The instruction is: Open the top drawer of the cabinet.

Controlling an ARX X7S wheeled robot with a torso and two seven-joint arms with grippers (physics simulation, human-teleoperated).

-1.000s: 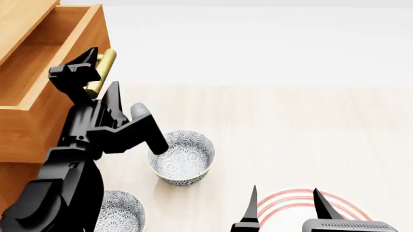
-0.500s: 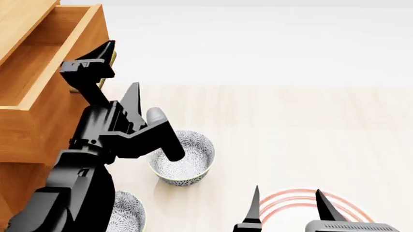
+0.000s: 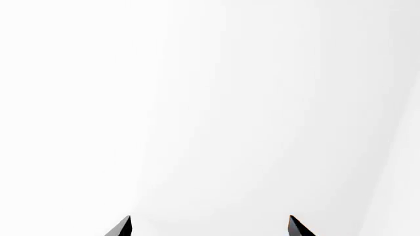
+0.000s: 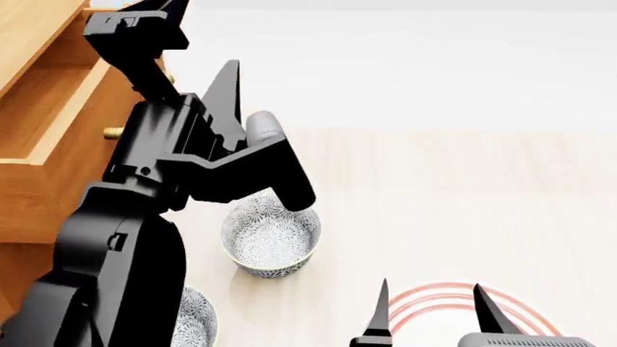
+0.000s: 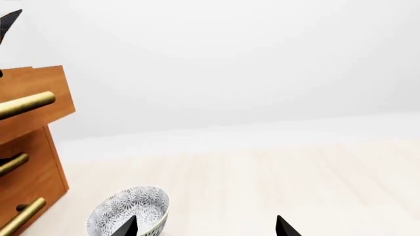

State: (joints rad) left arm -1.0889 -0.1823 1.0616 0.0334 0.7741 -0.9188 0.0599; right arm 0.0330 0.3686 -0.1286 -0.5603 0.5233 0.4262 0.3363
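The cabinet stands at the left of the head view. Its top drawer is pulled out and shows the lighter wood box inside. My left arm hides most of its brass handle in that view. The right wrist view shows the top drawer jutting out past the two lower drawers, with its brass handle. My left gripper is open and empty, raised above the drawer's front corner; in its wrist view it faces only white wall. My right gripper is open and empty, low over the floor.
A patterned bowl sits on the floor below my left arm and shows in the right wrist view. A second bowl lies nearer me. A red-ringed plate lies under my right gripper. Two lower handles show.
My left gripper has come off the top drawer's handle and risen up past the drawer's front corner. The drawer stays pulled out. The right arm has barely moved.
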